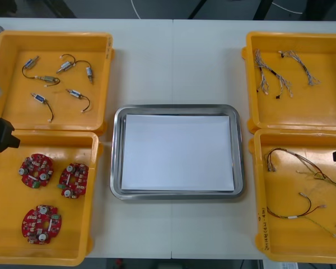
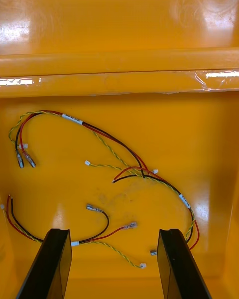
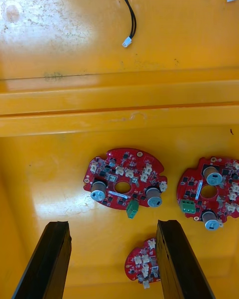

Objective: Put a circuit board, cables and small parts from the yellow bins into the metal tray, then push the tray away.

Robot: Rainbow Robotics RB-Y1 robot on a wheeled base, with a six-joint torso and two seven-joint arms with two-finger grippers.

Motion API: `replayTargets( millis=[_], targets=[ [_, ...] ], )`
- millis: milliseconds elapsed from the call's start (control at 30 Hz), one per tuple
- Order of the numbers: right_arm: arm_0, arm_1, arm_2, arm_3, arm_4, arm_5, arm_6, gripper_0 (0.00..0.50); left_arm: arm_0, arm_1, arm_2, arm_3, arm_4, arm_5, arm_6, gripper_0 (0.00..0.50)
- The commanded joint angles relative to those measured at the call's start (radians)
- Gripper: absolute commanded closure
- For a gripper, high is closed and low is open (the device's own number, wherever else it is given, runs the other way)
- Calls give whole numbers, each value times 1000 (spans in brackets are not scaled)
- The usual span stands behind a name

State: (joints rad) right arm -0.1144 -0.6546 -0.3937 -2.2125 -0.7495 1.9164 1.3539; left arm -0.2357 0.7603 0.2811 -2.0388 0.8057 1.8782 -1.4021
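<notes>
Nearest, three round red circuit boards (image 1: 36,170) lay in a yellow bin (image 1: 5,224) beneath the left gripper (image 3: 113,224), its fingers (image 3: 50,259) spread apart in the wrist view; the right gripper (image 2: 113,230), likewise spread, hung over red-and-yellow cables (image 2: 142,172). Farther, the front view added one white-lined metal tray (image 1: 178,107) and six small metal parts (image 1: 74,93).

Metal tray (image 1: 116,159), white inside, flat between four yellow bins (image 1: 8,235)

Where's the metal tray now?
In the front view the metal tray sits at the middle of the table, between the circuit board bin on the robot's left and the red and yellow cable bin on its right.
</notes>
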Motion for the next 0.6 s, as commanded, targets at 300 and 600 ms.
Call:
replayTargets(
  millis=[300,600],
  targets=[
    [7,-36,-20,-7,-4,3,-45,0,-20,-9,26,-8,-10,6,-77,0],
    [7,-36,-20,-7,-4,3,-45,0,-20,-9,26,-8,-10,6,-77,0]
  ],
)
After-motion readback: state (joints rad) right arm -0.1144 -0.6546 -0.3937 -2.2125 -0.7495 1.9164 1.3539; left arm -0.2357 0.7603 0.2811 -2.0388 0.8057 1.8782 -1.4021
